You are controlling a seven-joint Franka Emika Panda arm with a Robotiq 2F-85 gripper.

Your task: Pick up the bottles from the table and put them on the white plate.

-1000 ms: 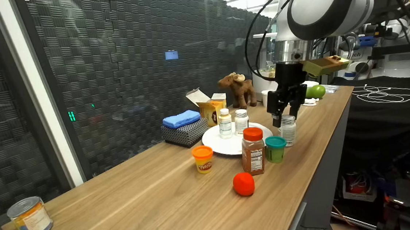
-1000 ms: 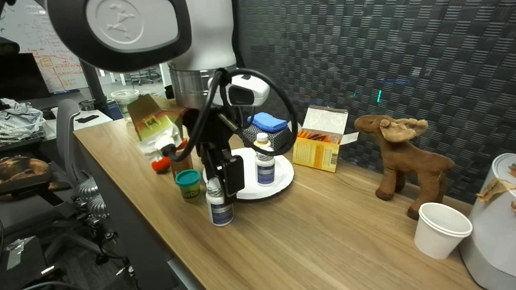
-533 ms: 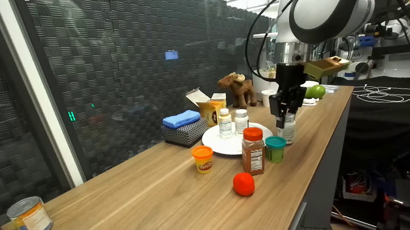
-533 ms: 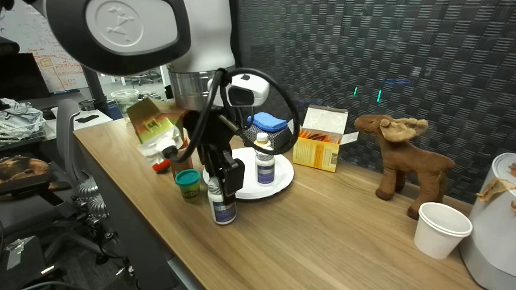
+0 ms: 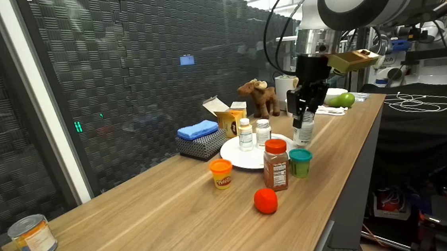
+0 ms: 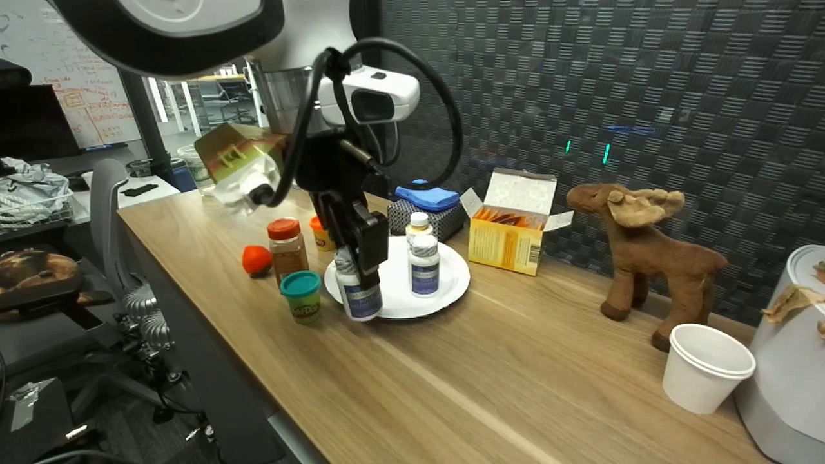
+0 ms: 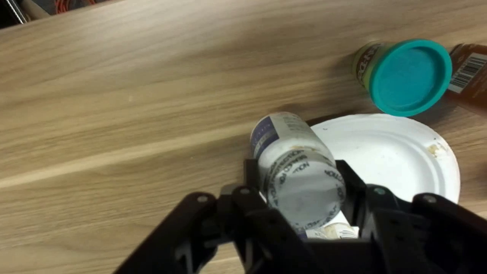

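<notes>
In your wrist view, the base of your black two-fingered gripper (image 7: 298, 175) is a dark blur covering part of the round white plate (image 7: 384, 156); the right edge crops the brown plastic bottle (image 7: 470, 79). In an exterior view, your gripper hides part of the tilted blue-labelled white bottle (image 6: 361, 304), and the upright blue-labelled white bottle (image 6: 424, 269) hides the lower part of the yellowish bottle (image 6: 419, 225). In an exterior view, you can't read the brown plastic bottle's white label (image 5: 280, 175).

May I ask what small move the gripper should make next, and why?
I'd probably ease the white bottle sideways over the white plate: the gripper holds it tilted, and in the wrist view its base shows beside the plate, with bare surface alongside.
</notes>
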